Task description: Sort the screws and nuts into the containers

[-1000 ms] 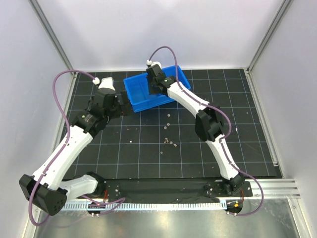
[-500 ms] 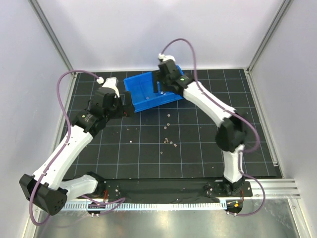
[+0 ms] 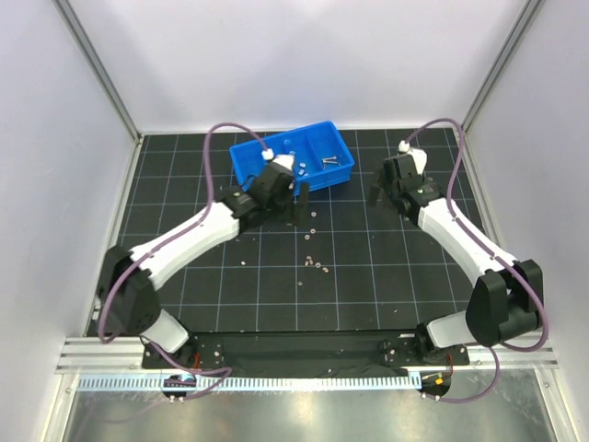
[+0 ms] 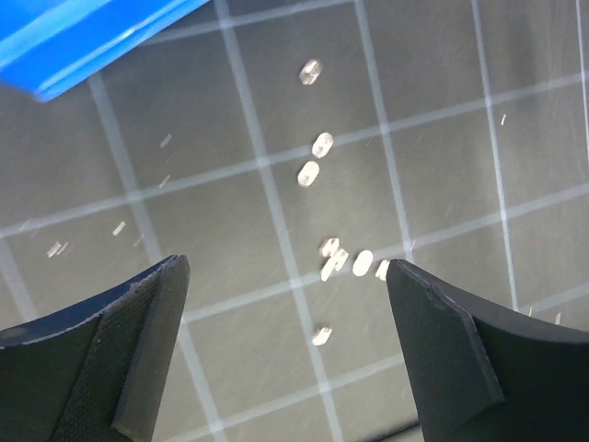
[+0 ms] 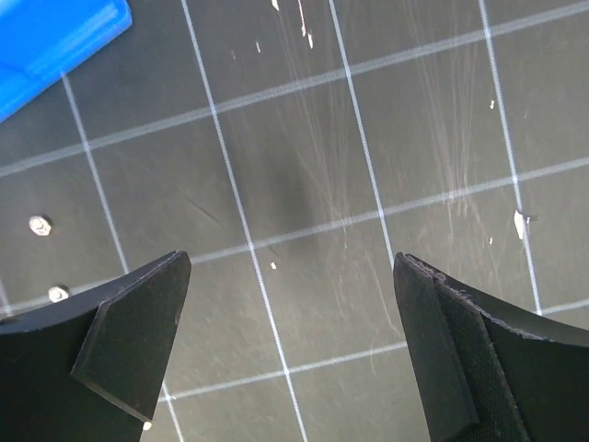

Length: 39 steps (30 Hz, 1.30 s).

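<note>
The containers are sections of a blue tray (image 3: 324,176) at the back middle of the mat; its corner shows in the left wrist view (image 4: 83,37) and the right wrist view (image 5: 55,37). Screws (image 3: 329,162) lie in a right-hand section. Several nuts (image 3: 314,263) lie loose on the mat in front of the tray. My left gripper (image 3: 293,204) hovers just before the tray, open (image 4: 285,267), above the nuts (image 4: 345,262); nothing is between its fingers. My right gripper (image 3: 386,195) stands open (image 5: 290,262) over bare mat right of the tray, with two nuts (image 5: 38,224) off to its left.
The black grid mat (image 3: 368,276) is ringed by white walls and metal posts. A rail (image 3: 304,368) with the arm bases runs along the near edge. Small silver flecks (image 3: 244,241) dot the mat left of the nuts.
The left arm swung from the tray's left side to its front. The right gripper opened over the tray, then pulled away to the right.
</note>
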### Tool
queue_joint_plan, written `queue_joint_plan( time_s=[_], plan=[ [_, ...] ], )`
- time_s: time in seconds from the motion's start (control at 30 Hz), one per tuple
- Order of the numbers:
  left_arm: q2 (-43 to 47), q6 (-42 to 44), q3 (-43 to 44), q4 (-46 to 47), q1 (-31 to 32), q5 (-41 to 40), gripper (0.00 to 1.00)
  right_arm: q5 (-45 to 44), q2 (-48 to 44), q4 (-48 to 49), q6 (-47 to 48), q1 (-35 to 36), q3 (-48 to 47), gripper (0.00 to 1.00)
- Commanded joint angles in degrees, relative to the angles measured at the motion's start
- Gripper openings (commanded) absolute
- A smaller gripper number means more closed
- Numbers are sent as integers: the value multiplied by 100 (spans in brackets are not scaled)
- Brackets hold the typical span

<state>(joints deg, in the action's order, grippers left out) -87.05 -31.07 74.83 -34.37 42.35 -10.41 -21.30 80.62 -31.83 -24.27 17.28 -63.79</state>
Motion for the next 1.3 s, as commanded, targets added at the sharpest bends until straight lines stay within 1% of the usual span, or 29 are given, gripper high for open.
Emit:
queue_joint_plan(
  time_s=[0.0,0.03,0.13,0.17,0.27,0.37,0.5,0.8,1.07,1.2,1.27],
  plan=[
    [-742,-373,725,273,256,-689,91,-226,-433,344,-183,-5,305,100],
    [-1222,-443,865,256,396,-786,89,-156,-511,371,-192,-40,384,100],
    [-1988,-461,1375,133,572,-1225,88,-50,-573,415,-183,-67,552,100],
    [-2166,-453,1498,106,616,-1287,85,-32,-608,415,-192,-58,587,100],
    [-2657,-505,1894,36,626,-1489,82,3,-653,432,-122,-75,631,100],
    [-2992,-540,2167,44,626,-1805,81,-6,-688,432,-43,-75,648,100],
    [-3449,-532,2545,-43,626,-1920,80,-6,-688,468,-7,-84,692,100],
    [-4066,-540,3028,-105,626,-2254,72,47,-468,529,19,-119,701,100],
    [-4268,-874,2924,-26,582,-2211,64,47,-494,547,28,-154,710,100],
    [-4312,-909,2879,202,564,-2263,64,38,-512,556,19,-155,745,100],
    [-4373,-936,2897,229,547,-2263,62,38,-503,538,19,-155,737,100]
  ],
)
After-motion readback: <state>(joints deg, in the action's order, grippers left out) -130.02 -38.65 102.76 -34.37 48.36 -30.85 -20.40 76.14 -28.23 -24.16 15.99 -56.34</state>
